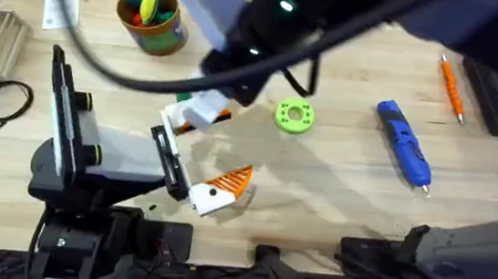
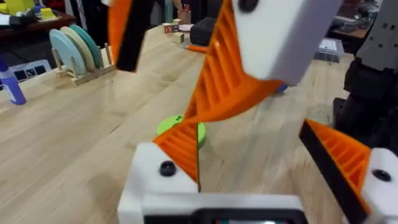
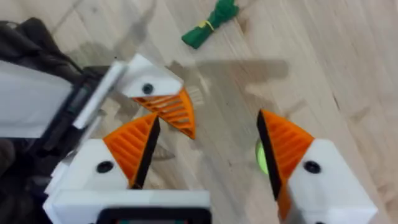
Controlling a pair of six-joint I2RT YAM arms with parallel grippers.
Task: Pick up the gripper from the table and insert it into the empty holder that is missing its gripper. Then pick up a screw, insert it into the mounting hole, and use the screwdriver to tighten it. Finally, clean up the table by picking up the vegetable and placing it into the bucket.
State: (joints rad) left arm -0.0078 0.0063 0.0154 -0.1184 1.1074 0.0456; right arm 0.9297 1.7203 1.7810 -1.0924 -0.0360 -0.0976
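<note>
Right gripper (image 3: 208, 121): jaws wide, nothing held, straddling the orange gripper (image 3: 177, 109), which sits against the white holder (image 3: 146, 84) on one finger of the left gripper (image 2: 249, 134), itself spread open and holding nothing. Step in hand looks like the seating of the wedge; next move calls for drawing the right gripper away from it. Work sits left of middle toward the tabletop's near edge, vegetable (image 3: 211, 25) just beyond, screwdriver (image 1: 404, 145) well off right.
</note>
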